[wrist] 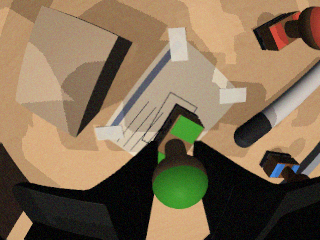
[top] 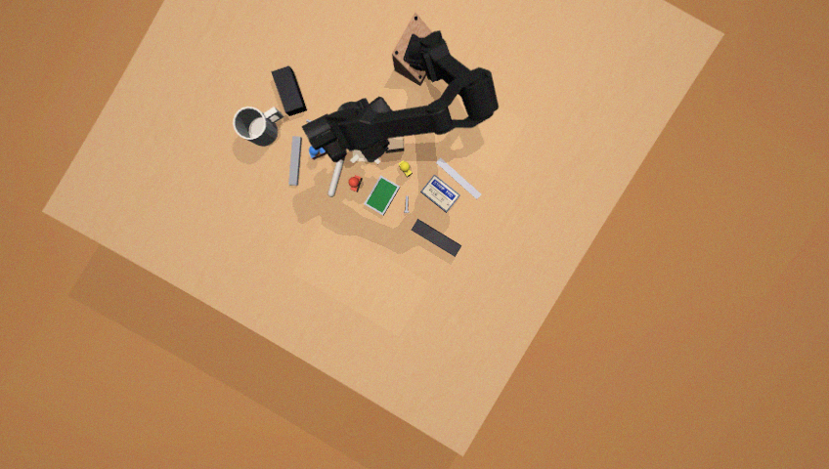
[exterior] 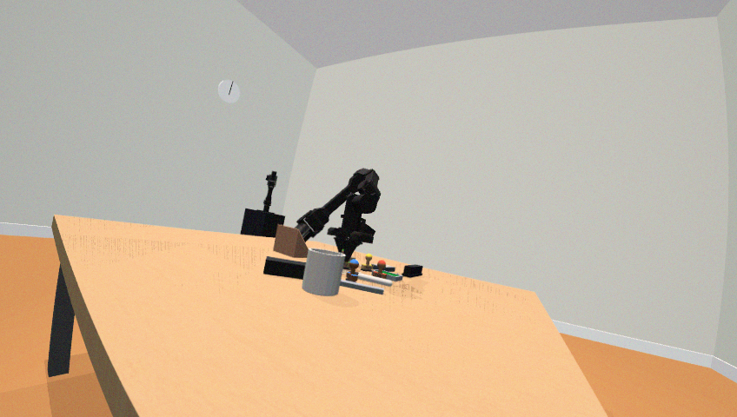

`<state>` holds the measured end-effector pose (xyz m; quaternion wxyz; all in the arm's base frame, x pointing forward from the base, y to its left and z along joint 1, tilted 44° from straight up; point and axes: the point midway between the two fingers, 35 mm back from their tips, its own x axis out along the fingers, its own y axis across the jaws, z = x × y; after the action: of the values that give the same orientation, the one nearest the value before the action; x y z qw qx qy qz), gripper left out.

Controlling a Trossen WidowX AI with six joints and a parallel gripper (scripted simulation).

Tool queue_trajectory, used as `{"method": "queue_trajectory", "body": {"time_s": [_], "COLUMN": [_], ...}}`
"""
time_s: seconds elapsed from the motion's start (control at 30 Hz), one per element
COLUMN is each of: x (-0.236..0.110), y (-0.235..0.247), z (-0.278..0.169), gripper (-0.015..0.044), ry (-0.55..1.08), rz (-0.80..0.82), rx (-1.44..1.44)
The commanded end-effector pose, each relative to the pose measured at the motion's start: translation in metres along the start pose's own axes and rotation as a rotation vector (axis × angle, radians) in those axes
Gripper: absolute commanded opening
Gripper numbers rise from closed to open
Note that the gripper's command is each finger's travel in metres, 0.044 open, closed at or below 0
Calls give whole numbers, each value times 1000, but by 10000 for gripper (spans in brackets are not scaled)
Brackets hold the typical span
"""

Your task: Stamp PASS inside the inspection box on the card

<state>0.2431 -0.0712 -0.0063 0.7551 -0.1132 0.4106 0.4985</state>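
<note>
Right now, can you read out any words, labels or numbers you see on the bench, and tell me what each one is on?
None can be read.
Blue-bordered card: dark marks in a header band and lines beneath, too small and blurred to read.
Taped card under the green-knobbed stamp in the gripper: ruled lines and a box outline, no legible words.
Wall clock: no numerals visible.

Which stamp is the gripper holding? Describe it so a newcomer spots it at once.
Find the black arm reaching across the tan bench and follow it to the gripper, which is shut on a stamp. In the wrist view that green-knobbed stamp sits over the taped-down card. The loose stamps nearby have red, blue and yellow knobs; only this one is green.
</note>
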Motion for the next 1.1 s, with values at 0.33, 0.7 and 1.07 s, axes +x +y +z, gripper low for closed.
{"method": "queue_trajectory", "body": {"time_s": [0.33, 0.7, 1.07], "x": [8, 10, 12], "y": [2, 2, 2], "z": [1, 1, 1], "gripper": [0, 0, 0], "ry": [-7, -7, -7], "rz": [3, 5, 5], "rx": [4, 4, 4]}}
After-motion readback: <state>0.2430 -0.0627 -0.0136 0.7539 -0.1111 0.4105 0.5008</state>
